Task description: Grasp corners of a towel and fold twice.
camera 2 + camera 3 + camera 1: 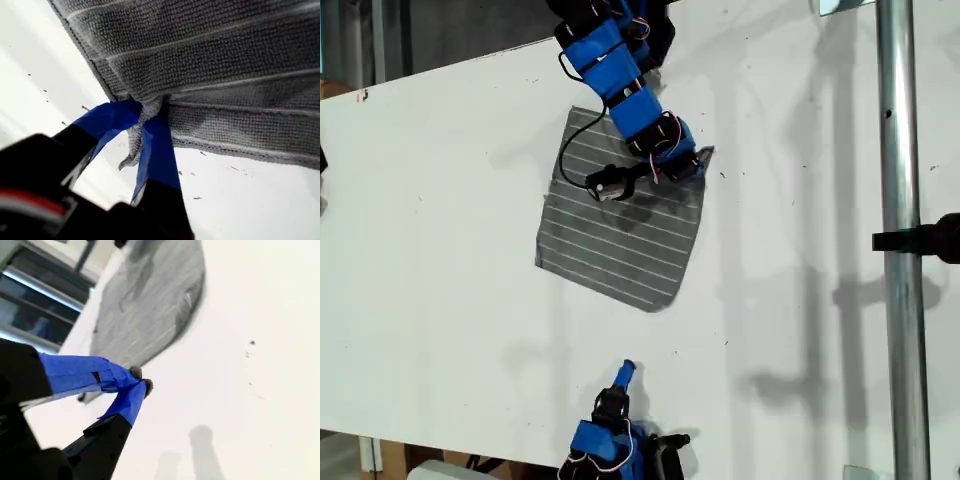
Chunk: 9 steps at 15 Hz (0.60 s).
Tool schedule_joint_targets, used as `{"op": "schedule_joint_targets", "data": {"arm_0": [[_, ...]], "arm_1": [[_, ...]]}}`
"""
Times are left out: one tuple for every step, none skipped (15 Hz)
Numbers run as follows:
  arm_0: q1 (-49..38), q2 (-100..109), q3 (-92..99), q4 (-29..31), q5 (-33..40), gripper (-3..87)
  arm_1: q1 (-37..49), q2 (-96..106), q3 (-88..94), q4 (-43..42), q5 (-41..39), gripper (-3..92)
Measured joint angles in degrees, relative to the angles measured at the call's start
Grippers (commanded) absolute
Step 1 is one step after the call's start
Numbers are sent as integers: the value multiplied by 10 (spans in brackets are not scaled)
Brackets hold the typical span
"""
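A white tabletop (440, 260) carries the grey striped towel (620, 245), which lies flat and unfolded in the upper middle of the exterior view, set at a slant, with all of its cloth on the surface. The first arm (615, 70) reaches down from the top edge of that view and ends at the towel's upper corner (704, 155) toward the exterior view's right. There the first tool (142, 127) has its two blue-taped jaws pressed together on a bunched pinch of that corner, a twist of fabric (132, 147) hanging out between them in its wrist view. The second arm (610, 435) sits at the bottom edge of the exterior view, well apart from the towel. Its second tool (137, 382) has its jaws together with nothing between them, pointing across bare tabletop toward the near hem (150, 352). The work appears to be at its first step: one corner is gripped, no fold is made, and the cloth is not yet lifted. The next move likely calls for the second tool to open and take another corner, perhaps the near one (660, 305), so the two can carry an edge across together; a single-corner pull would probably drag and skew the towel.
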Motion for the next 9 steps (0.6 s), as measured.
{"op": "schedule_joint_targets", "data": {"arm_0": [[-7, -54, -47, -12, 6, -31], [-11, -148, -116, -24, 22, -31], [-11, -267, -196, -25, 41, -31], [-10, -395, -286, -20, 67, -31], [-12, -521, -375, -4, 86, -31], [-13, -628, -457, 15, 120, -31], [-16, -729, -533, 40, 157, -29], [-23, -814, -606, 66, 205, 67], [-30, -889, -665, 81, 236, 283]], "arm_1": [[0, 0, 0, 0, -5, -2], [4, 0, 0, 0, -12, -2], [10, 0, 0, 0, -20, -2], [14, 0, 0, 0, -28, -2], [18, 3, 0, 1, -35, -2], [24, 4, 0, 1, -40, -2], [28, 4, -2, 5, -44, -2], [30, 4, -7, 15, -45, -2], [31, 4, -12, 25, -46, -2]]}}
